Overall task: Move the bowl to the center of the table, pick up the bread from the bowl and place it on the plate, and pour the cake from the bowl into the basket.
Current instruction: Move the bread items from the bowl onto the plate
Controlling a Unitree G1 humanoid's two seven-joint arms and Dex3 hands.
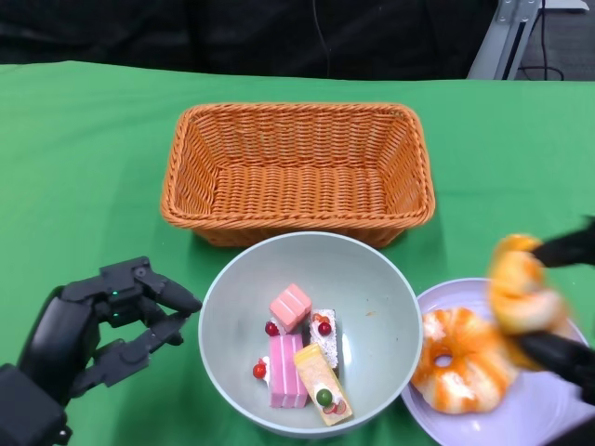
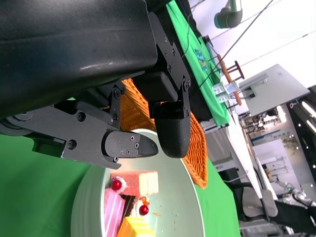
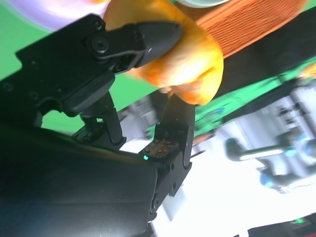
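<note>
Carrying a bread piece clamped in its fingers, the right hand hovers over the plate, where one bread already lies. The left hand waits with fingers closed, holding nothing, beside the centred bowl; its cake remains unpoured into the basket.

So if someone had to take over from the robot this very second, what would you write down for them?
Right hand: holds a bread piece above the plate, not set down.
Left hand: closed, beside the bowl, not touching it.
Done: bowl stands mid-table before the basket; one bread ring lies on the plate.
Left: put down the held bread, then tip the cake slices from the bowl into the basket.
</note>
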